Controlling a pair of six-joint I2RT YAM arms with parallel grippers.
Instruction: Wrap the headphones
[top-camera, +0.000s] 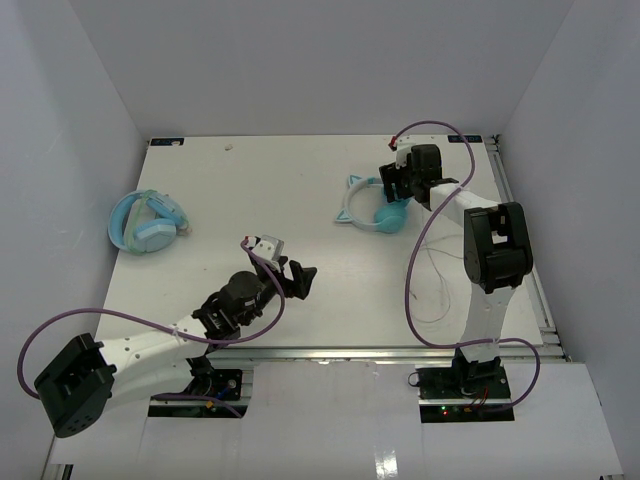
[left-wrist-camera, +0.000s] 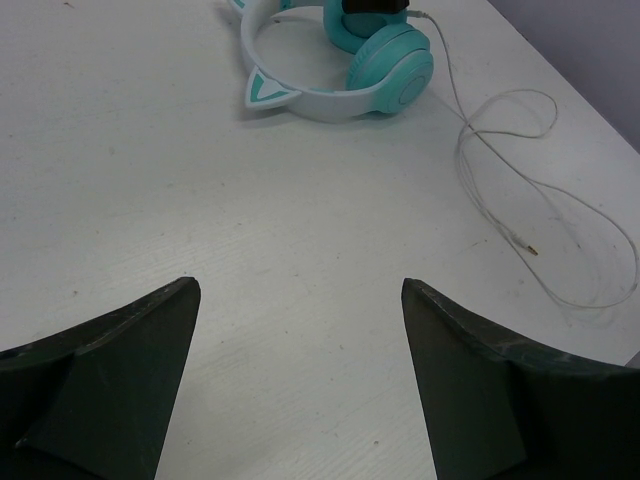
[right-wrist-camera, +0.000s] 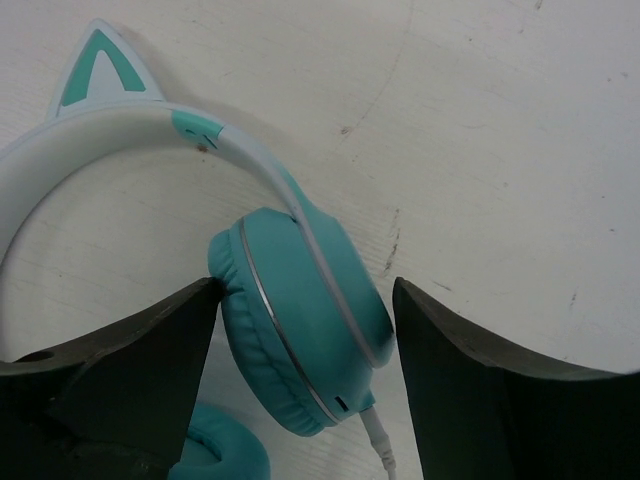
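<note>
Two spread pincers: left pincer (left-wrist-camera: 300, 287) empty, right pincer (right-wrist-camera: 307, 287) straddling one headphones (right-wrist-camera: 285, 335) cup.

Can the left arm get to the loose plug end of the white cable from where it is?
Probably yes. The left gripper is open, and its wrist view shows only bare table between it and the plug. The right gripper sits over at the headphones, off that path.

From above, the right hand (top-camera: 392, 182) hides part of the headphones (top-camera: 352, 208). In the right wrist view, the bottom edge cuts off the lower ear cup (right-wrist-camera: 222, 448).
</note>
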